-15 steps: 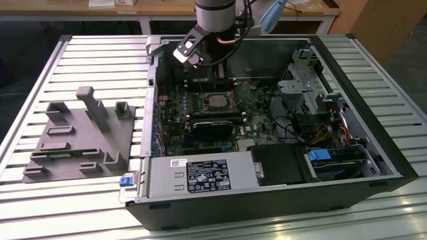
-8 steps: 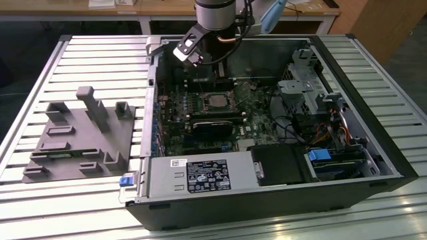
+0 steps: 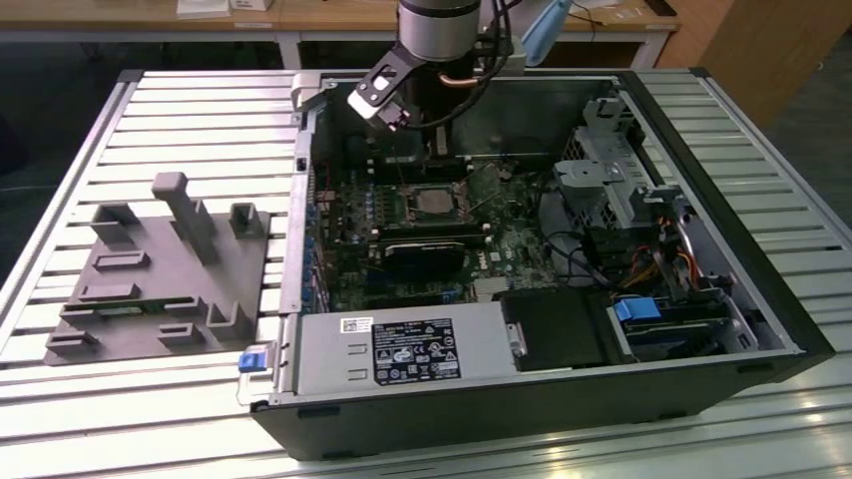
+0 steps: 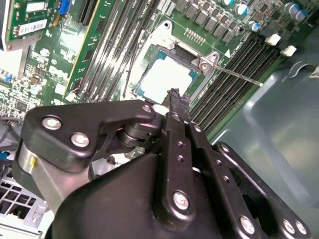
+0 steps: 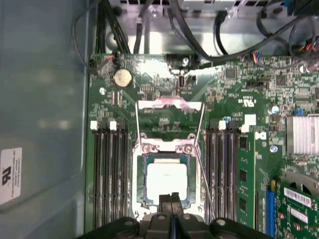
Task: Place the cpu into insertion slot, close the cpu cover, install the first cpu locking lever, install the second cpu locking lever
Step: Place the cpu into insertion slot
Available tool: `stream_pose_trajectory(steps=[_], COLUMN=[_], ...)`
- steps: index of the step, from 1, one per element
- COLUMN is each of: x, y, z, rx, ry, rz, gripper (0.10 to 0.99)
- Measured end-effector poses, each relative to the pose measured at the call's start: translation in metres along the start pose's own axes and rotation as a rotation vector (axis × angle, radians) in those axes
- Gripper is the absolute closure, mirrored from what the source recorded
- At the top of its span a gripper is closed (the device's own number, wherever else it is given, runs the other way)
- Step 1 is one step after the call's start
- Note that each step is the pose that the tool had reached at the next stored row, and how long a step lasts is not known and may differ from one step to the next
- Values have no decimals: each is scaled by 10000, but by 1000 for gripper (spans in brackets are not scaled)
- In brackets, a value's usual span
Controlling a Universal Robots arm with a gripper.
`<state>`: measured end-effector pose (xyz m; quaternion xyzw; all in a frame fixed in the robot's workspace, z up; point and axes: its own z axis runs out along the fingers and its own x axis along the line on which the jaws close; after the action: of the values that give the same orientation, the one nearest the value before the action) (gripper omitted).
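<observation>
My tool (image 5: 172, 200) has its fingers pressed together, pinching nothing as far as I can judge. The cpu (image 3: 437, 201) sits in the insertion slot (image 5: 144, 196), upper middle of the exterior view, straight under the tool tip. The cpu cover (image 5: 164, 147) stands open to one side of it, and a thin lever (image 4: 234, 74) sticks out beside it.

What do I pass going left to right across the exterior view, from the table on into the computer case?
grey fixture → cpu → drive cage
</observation>
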<state>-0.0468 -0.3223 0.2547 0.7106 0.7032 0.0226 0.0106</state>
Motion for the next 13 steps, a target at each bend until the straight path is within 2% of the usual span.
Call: stream_pose_trajectory(steps=[5,13], x=[0,2], y=[0,4], z=[0,-82], rx=[-1,-1], ry=[1,2], rz=[2,2], gripper=[984,984])
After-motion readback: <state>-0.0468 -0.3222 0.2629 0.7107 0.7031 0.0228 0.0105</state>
